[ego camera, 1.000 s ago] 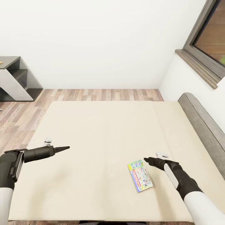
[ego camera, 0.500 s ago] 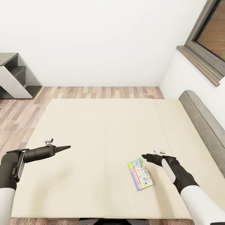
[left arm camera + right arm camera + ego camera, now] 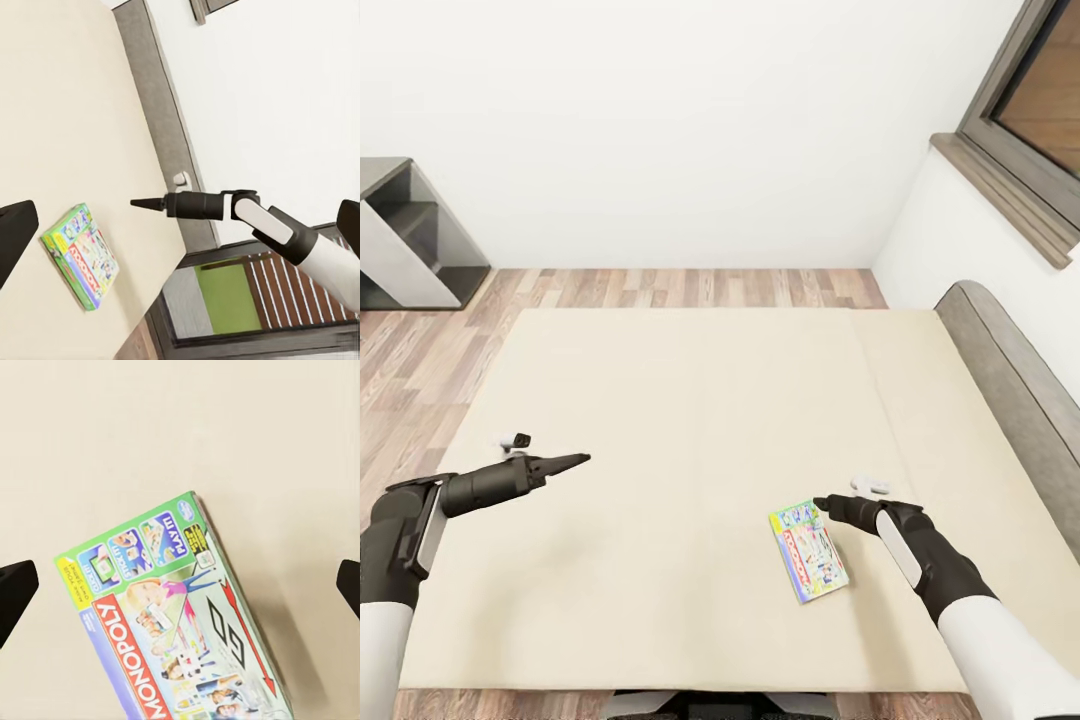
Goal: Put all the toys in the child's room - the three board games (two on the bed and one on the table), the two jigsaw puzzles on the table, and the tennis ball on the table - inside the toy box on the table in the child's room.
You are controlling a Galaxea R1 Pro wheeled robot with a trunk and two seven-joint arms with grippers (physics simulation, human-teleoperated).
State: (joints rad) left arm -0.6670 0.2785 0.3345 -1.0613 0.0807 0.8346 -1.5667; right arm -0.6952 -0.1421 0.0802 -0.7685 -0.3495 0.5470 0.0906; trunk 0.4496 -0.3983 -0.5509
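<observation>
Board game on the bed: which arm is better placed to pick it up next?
Right. The right gripper hangs just above the board game's far end, and its wrist camera looks straight down on it. The left gripper is well off across the bed.

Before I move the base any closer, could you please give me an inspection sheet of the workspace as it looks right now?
Surface: the bed, a plain beige mattress with a grey headboard on its right side.
Job's things: one board game, a Monopoly box, lies flat on the bed near the robot's right side.
Clutter: nothing seen.
Grippers: the left gripper hovers over bare mattress, holding nothing, fingers wide apart. The right gripper sits just above the box's far end, not holding it; the right wrist view shows its fingertips wide apart.
Cables: nothing seen.
Surroundings: wood-plank floor, white wall, grey shelf unit far left, window upper right.
</observation>
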